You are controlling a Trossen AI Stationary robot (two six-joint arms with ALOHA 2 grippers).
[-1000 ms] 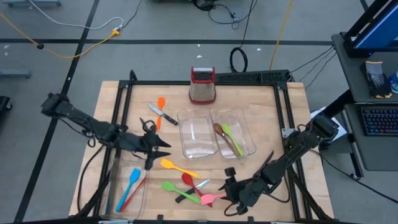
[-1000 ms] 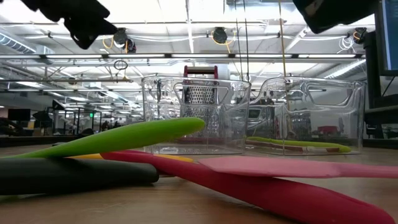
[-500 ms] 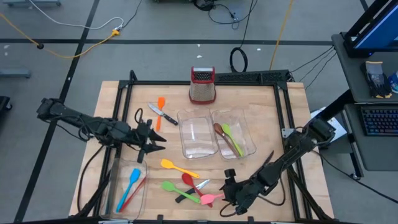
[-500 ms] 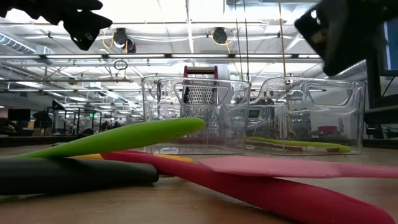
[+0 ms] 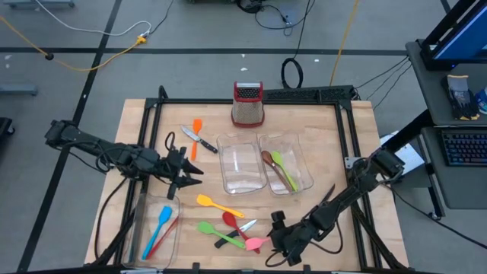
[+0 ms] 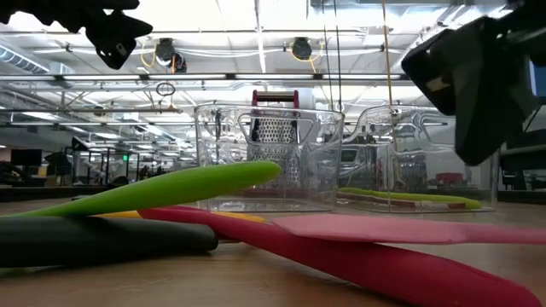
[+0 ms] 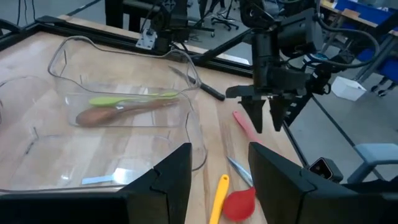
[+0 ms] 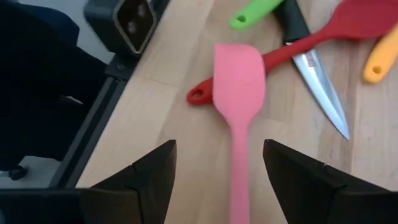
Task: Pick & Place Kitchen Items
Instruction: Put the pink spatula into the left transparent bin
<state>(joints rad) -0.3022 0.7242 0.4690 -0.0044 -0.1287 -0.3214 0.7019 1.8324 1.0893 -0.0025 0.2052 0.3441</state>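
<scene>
My right gripper (image 5: 275,242) hangs spread over the front edge of the table (image 5: 319,137), holding nothing, with the pink spatula (image 8: 235,99) lying between its two fingers (image 8: 146,180) in the right wrist view, blade away from the gripper. The pink spatula lies across the handle of the red spoon (image 8: 311,37); just beside them are a steel knife (image 8: 314,68), a green handle end (image 8: 252,14) and a yellow tip (image 8: 380,59). From above, that loose pile sits front-centre: yellow spatula (image 5: 217,204), green spatula (image 5: 211,229), red spoon, knife, pink spatula. My left gripper (image 5: 192,175) hovers parted and empty (left of the trays), just beside the empty clear tray (image 5: 242,169). The next tray (image 5: 304,164) holds a green spoon (image 5: 283,168) and a brown spoon (image 5: 272,164). A third tray (image 5: 148,228) at front left holds a blue spatula (image 5: 161,221) and a red utensil (image 5: 163,234). Farther back lie an orange spatula (image 5: 196,133) and a second knife (image 5: 198,139), near each other; the grater (image 5: 247,104) stands at the back edge.
</scene>
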